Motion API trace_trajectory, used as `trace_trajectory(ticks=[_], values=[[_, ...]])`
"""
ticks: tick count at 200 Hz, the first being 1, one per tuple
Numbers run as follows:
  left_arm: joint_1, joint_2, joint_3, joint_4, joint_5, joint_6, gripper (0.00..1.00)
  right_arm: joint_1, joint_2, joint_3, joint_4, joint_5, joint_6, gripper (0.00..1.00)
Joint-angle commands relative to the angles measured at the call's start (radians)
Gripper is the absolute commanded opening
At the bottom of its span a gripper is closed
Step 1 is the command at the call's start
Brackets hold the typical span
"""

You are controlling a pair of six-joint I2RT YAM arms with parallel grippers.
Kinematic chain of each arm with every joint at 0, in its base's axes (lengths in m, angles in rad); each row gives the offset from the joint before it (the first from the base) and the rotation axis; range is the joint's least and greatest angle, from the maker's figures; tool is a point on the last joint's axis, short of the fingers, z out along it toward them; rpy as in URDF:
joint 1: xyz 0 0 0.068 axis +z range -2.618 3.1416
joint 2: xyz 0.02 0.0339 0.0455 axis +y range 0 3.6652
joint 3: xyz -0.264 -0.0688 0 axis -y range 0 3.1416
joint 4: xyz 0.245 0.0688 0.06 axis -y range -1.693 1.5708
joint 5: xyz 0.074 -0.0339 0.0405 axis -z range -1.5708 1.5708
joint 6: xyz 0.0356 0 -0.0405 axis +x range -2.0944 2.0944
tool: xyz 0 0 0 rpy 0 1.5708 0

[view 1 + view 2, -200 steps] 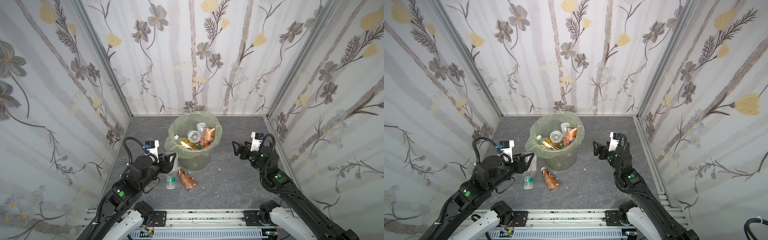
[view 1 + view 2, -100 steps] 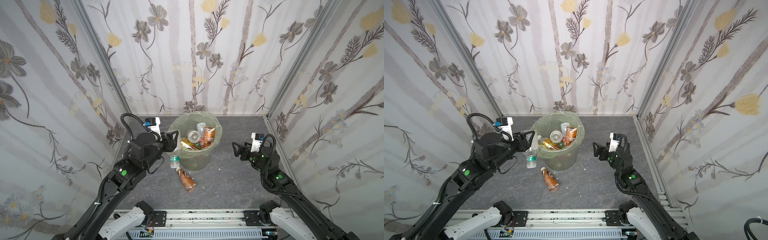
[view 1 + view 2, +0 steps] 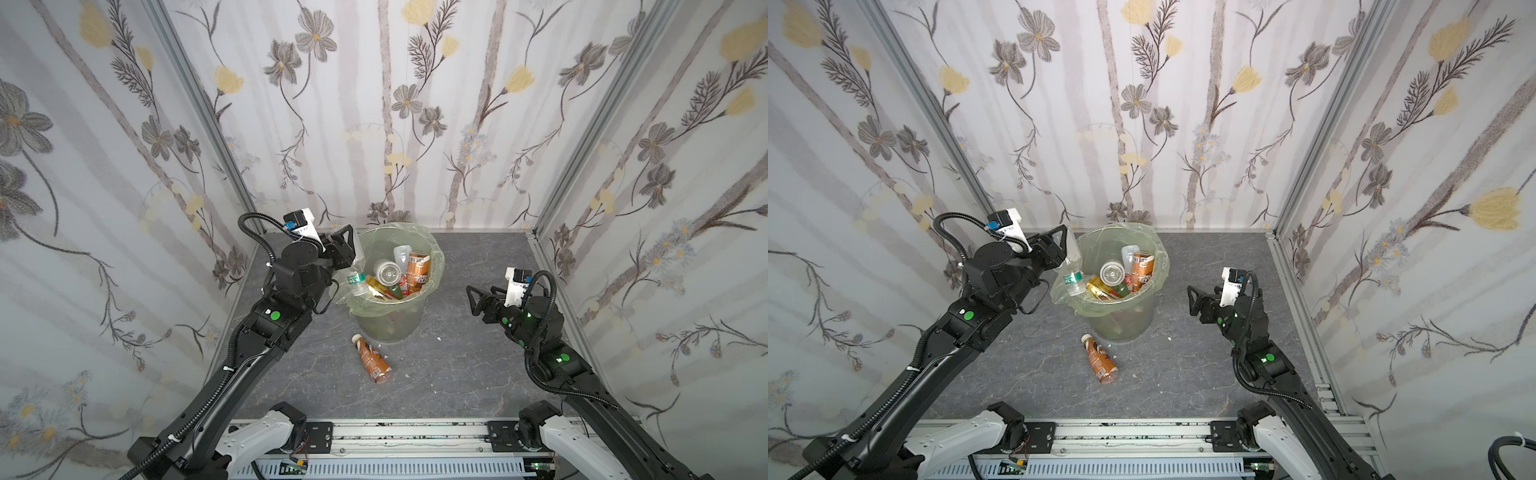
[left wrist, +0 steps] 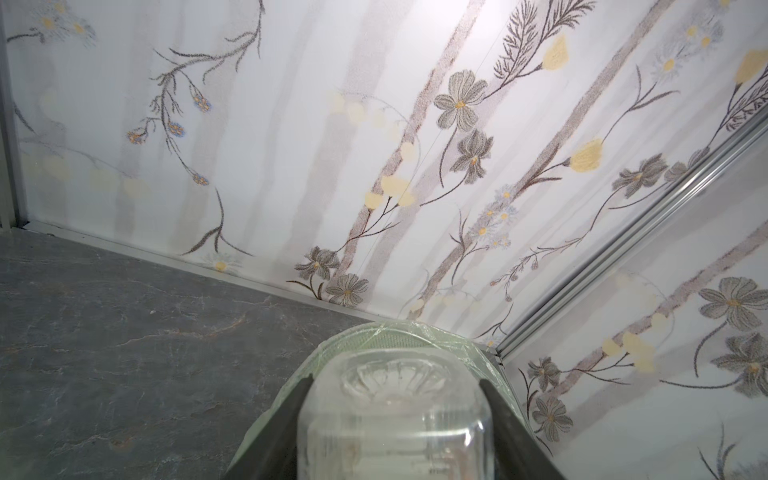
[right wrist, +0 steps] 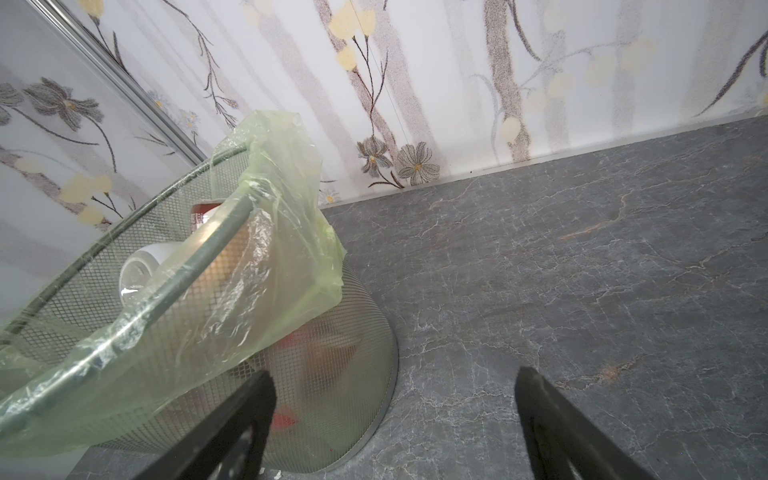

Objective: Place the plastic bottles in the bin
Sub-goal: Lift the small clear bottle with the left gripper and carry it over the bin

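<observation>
A second ago the left arm (image 3: pixel 270 320) was down low, with the clear bottle (image 3: pixel 356 277) near the surface (image 3: pixel 478 365) beside the brown bottle (image 3: pixel 372 364). Now the arm has lifted, and the left jaws grip that clear bottle near its base at the left rim of the bin (image 3: pixel 395 326), its labelled end slanting down over the folded bag (image 3: pixel 345 297). I cannot tell whether it touches the bag. The brown bottle lies where it lay, on its side just in front of the bin. The right arm (image 3: pixel 536 328) has not stirred: the right jaws stand wide open and empty, well off to the bin's right. Only the left wrist view shows the bottle's ribbed clear base pinched between two dark fingers (image 4: pixel 284 422), with the bin's rim just beyond. Only the right wrist view shows the bin's wall as fine mesh under the pale-green bag. Inside the bin, in both top views, are an orange-labelled bottle (image 3: pixel 417 270), a white bottle (image 3: pixel 401 252), a bottle with its round end up (image 3: pixel 386 272) and a gold-labelled bottle (image 3: pixel 376 286) lying lower.
</observation>
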Motion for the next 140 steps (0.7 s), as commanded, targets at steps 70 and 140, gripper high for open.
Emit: trace_trajectory(ticks=[70,140], values=[[0.005,0.084,-0.032,0.144,-0.025,-0.037,0.49,0.001,0.018,-0.006,0.024,-0.021,0.013,0.91],[0.004,0.054,-0.151,0.143,0.059,-0.055,0.56,0.000,0.043,-0.003,0.038,-0.033,0.019,0.90]])
